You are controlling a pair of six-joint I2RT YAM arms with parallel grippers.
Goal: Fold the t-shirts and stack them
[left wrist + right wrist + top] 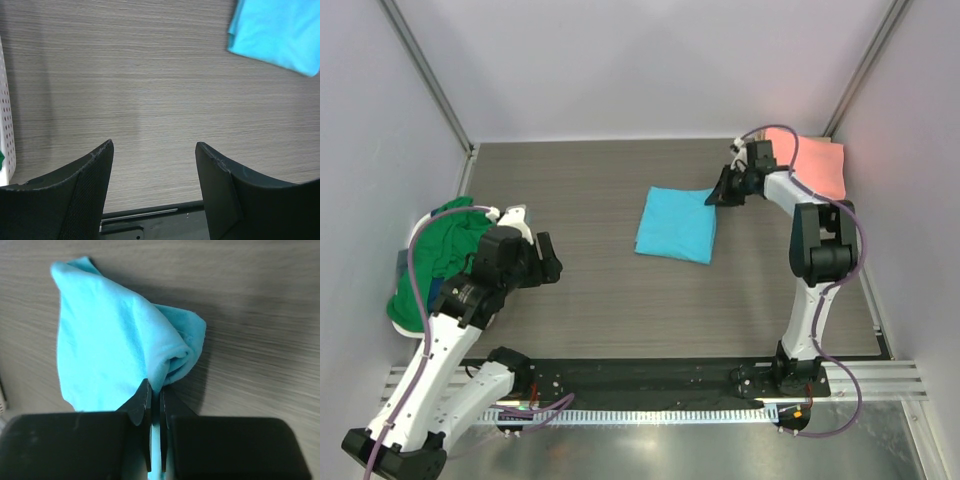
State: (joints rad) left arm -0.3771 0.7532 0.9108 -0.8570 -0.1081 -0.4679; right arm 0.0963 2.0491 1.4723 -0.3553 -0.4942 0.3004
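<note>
Currently pinching sky-blue t-shirt (100, 340) rolled edge w/ R gripper (154, 390); L gripper (154, 145) apart, empty. Judged soft, light, limp; grip at corners.

in the left wrist view the blue shirt (275, 35) runs off the top and right edges. only a strip of the basket (6, 125) shows at the left edge, and the fingers of the left gripper (154, 147) are cut by the bottom edge. in the right wrist view the right gripper (155, 392) hides the shirt's near part. from above, the left arm (450, 330) covers part of the green shirt (445, 245). a dark scrap (405, 265) beside it is too small to name. the pink shirt (820, 165) lies partly behind the right arm (815, 255).
</note>
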